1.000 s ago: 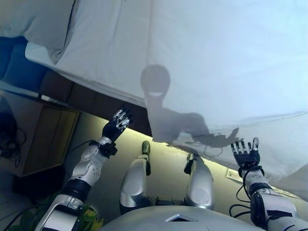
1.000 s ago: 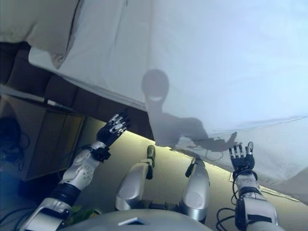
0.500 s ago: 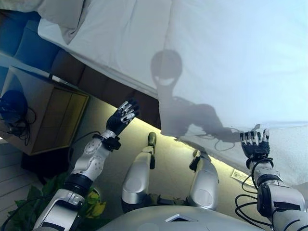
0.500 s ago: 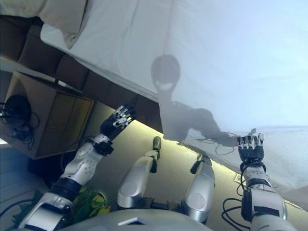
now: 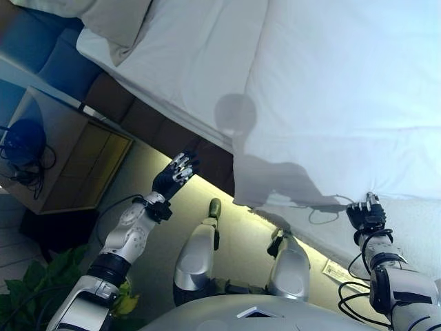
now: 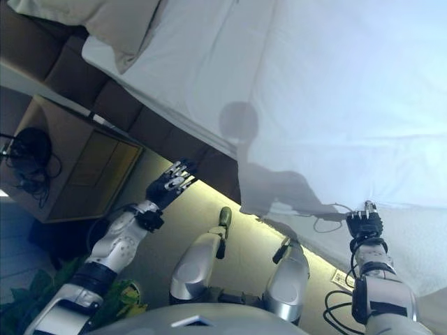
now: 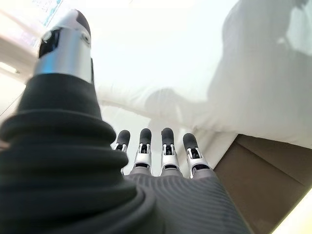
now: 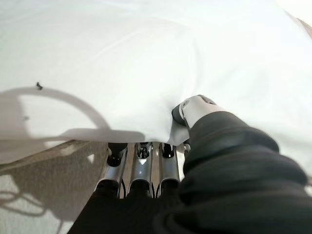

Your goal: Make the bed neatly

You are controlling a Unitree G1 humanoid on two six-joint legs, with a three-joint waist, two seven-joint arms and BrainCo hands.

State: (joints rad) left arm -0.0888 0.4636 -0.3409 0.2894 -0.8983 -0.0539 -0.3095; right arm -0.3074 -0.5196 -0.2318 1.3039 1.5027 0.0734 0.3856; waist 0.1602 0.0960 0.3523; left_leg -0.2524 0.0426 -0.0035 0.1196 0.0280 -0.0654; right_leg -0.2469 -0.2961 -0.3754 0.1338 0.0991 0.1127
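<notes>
A white duvet [image 5: 331, 89] covers most of the bed and hangs over its near side. A bare white sheet [image 5: 200, 62] and a pillow [image 5: 117, 21] lie toward the bed's left end. My right hand [image 5: 365, 215] is at the duvet's hanging edge. In the right wrist view its fingers [image 8: 141, 168] go under the cloth and its thumb [image 8: 192, 109] presses on top, pinching the edge. My left hand [image 5: 176, 176] is open in the air beside the dark bed base [image 5: 158, 134], touching nothing; its straight fingers [image 7: 165, 146] show in the left wrist view.
A wooden nightstand [image 5: 76, 158] stands left of the bed with a dark object and cables [image 5: 24, 141] on top. A green plant [image 5: 41, 276] is at the lower left. A paper label [image 5: 335, 272] lies on the floor under the bed's lit edge.
The camera has shifted, so the bed sits further right. My right hand went from open with spread fingers to closed on the duvet's edge. My left hand stays open.
</notes>
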